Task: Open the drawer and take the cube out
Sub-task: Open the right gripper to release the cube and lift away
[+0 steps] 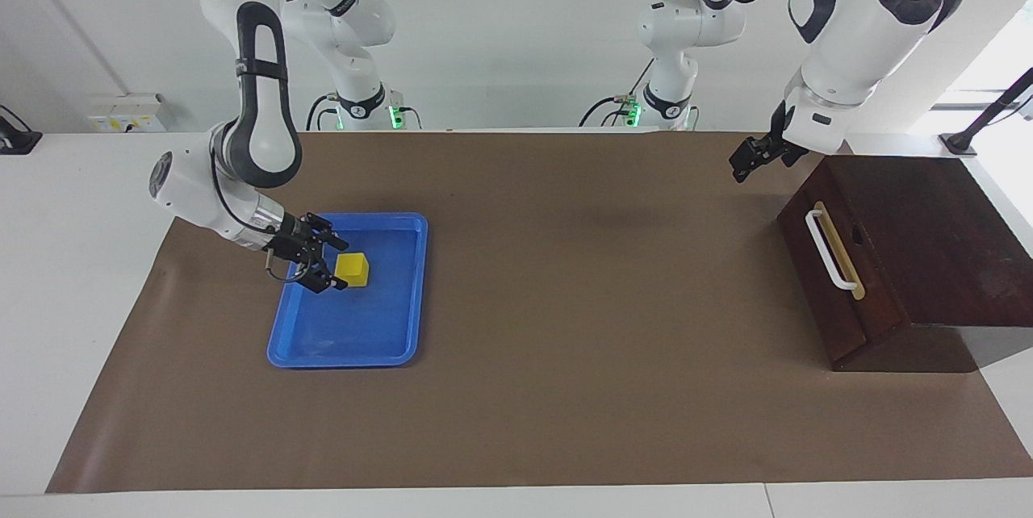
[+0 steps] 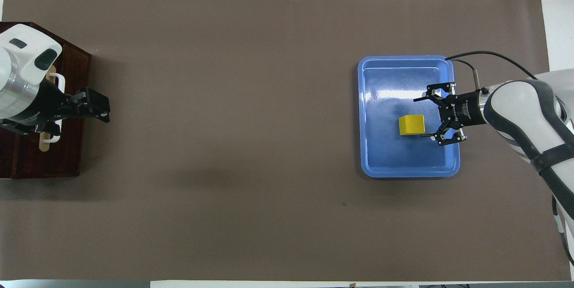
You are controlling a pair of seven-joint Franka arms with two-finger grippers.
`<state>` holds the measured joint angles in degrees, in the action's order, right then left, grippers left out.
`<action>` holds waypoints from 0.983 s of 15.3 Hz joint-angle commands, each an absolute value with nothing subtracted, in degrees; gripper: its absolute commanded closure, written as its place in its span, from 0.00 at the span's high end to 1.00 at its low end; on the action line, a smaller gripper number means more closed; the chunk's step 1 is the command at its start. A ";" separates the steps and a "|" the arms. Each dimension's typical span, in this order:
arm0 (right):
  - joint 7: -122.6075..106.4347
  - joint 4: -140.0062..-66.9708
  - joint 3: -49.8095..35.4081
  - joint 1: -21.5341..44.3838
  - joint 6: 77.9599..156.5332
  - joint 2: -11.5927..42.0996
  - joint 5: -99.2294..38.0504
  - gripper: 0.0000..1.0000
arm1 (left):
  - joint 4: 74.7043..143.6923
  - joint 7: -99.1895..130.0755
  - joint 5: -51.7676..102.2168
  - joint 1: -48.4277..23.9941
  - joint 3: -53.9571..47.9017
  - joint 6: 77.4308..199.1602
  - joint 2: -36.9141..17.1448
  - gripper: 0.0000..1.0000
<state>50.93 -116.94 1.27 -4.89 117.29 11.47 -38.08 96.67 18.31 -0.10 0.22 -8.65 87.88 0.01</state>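
Two grippers are seen spread wide and empty, and the task is judged to be in its closing step: the cube has been set down in the blue tray and the drawer sits flush in its dark box.

Taken from the right arm's end of the table across to the left arm's, the right gripper comes first, low over the tray. Its fingers are parted wider than the cube, one to either side of the face turned toward it, and no contact with the cube can be made out. The cube rests flat on the tray floor, about midway along it.

Toward the left arm's end, the left gripper hangs in the air over the brown mat, just beside the box and clear of the white handle. In the overhead view its jaws appear parted; nothing is held.

Little is thought to remain. The next move would call only for both arms to be drawn back and upward, the right one without brushing the cube or the tray rim.
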 commanded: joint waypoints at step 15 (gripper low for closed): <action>3.02 -91.93 -0.18 -1.23 90.00 0.89 -2.03 1.00 | 96.59 13.36 1.05 -1.23 -8.09 85.09 1.67 1.00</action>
<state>11.65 -91.72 0.00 -1.96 90.70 3.40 -5.53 96.39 14.36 0.17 -0.64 -8.97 86.92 0.82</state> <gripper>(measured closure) 0.000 0.000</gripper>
